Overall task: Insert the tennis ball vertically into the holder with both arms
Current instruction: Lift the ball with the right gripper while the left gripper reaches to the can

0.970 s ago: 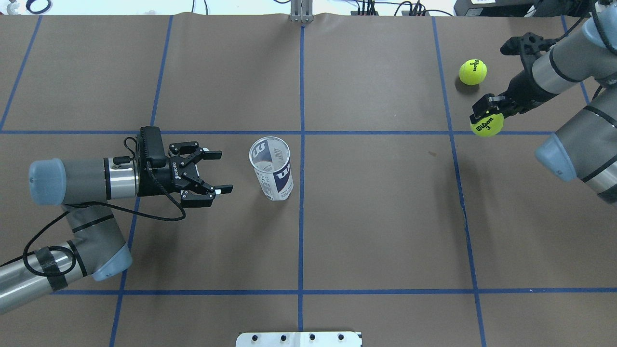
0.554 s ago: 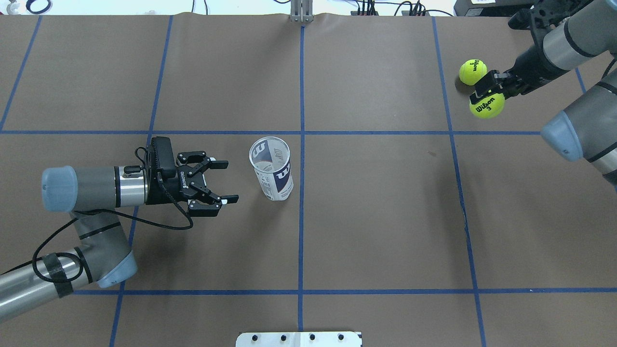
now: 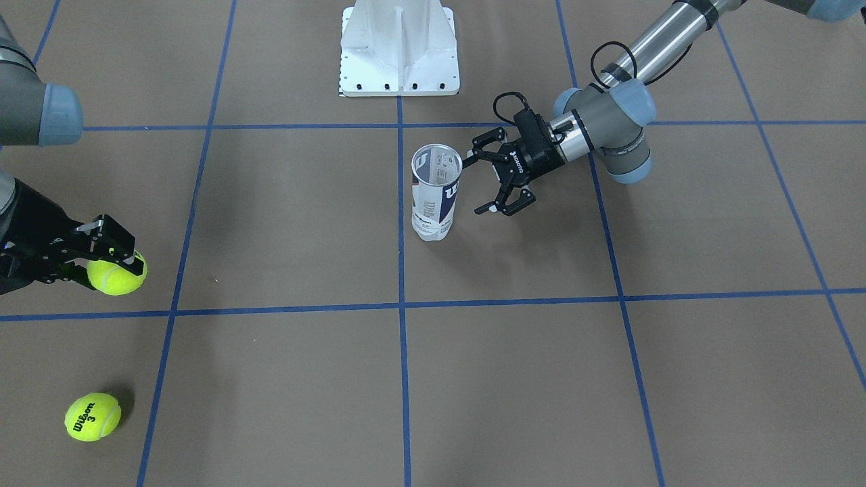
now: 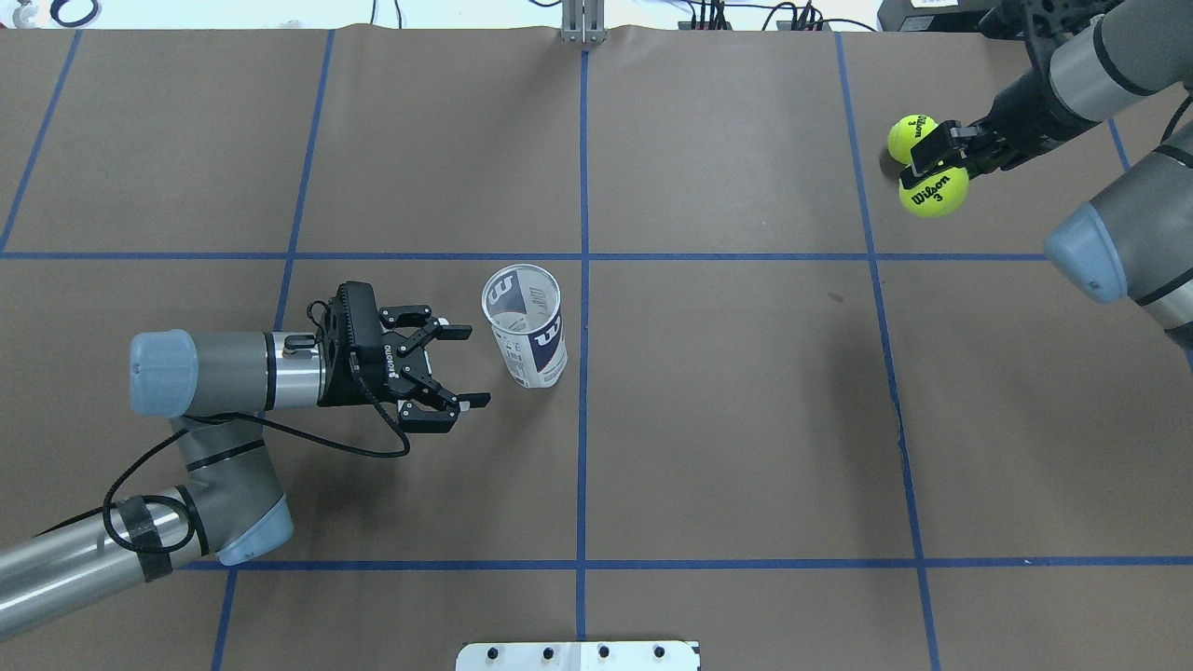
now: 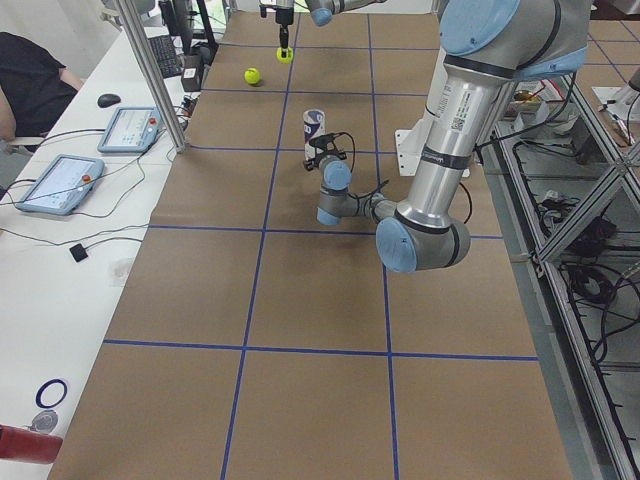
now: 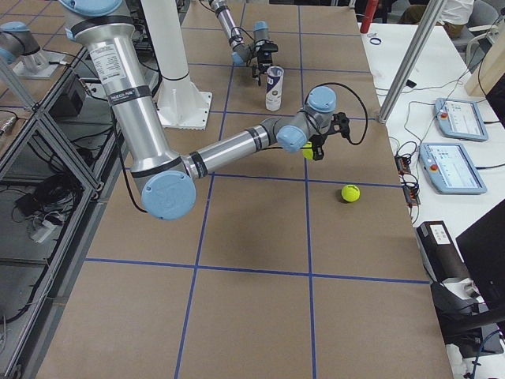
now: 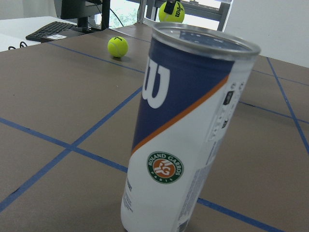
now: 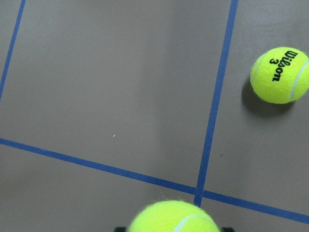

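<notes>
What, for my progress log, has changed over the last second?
The left tool, open, moved closer to the holder without touching it. The right tool carried its held ball up the overhead view, nearer the loose ball there. Unchanged: holder upright and empty, loose ball in place, right tool gripping.

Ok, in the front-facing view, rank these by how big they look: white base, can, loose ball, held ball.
1. white base
2. can
3. loose ball and held ball: they look alike, and the held one is partly hidden, so I won't rank them.
</notes>
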### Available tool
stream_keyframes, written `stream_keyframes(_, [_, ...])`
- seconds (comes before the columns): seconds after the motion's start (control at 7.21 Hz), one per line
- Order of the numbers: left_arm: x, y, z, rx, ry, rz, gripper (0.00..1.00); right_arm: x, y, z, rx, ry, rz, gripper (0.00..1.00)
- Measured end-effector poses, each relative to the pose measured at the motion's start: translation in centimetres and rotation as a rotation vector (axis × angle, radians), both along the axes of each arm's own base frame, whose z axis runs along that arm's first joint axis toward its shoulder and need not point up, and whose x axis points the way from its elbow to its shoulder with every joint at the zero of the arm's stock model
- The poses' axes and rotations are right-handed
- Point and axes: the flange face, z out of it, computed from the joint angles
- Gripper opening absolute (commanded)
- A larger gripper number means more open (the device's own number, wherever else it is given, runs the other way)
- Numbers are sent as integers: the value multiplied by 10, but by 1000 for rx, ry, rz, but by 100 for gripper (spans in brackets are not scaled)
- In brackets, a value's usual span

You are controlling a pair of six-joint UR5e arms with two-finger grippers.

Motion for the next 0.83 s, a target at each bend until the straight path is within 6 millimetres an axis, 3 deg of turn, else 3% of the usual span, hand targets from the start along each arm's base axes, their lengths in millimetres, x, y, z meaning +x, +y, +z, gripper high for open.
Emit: stream_keyframes(0.83, [11, -10, -14, -18, -20, -39, 98, 1, 2, -5, 5, -7, -2, 0])
